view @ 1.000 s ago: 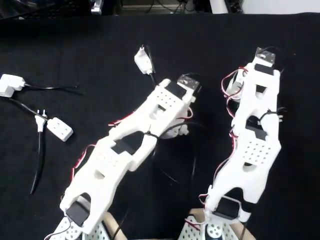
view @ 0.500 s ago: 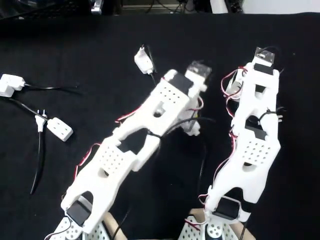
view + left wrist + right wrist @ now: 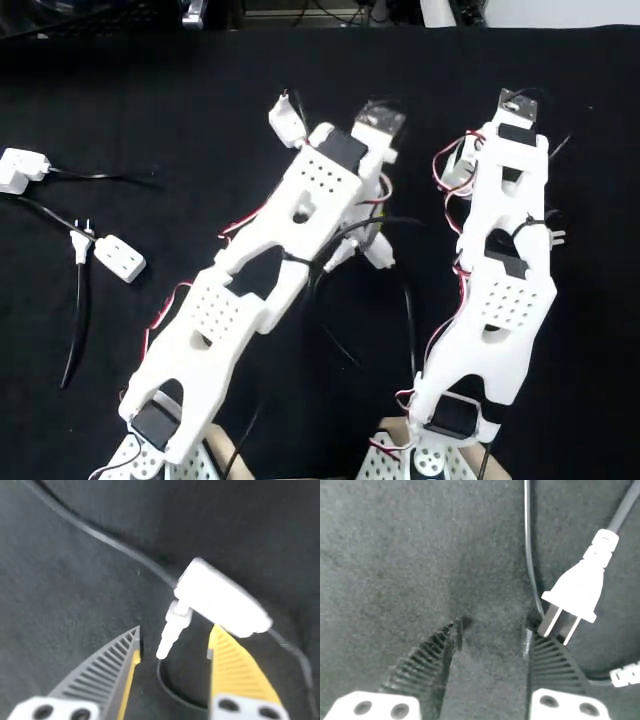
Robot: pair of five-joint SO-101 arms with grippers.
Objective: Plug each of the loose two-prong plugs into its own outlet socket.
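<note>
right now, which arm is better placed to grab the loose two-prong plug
Right. The right pincer, open, sits beside the white two-prong plug, whose prongs point toward it. The left pincer, also open, hangs over a white corded block instead, likely a socket.

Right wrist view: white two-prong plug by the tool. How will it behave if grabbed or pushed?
The two-prong plug looks like moulded plastic, so it is probably rigid and light. Its flat body lies on the fuzzy cloth, so a push likely slides or pivots it rather than rolling it. The attached cord may drag and twist it when lifted.
</note>
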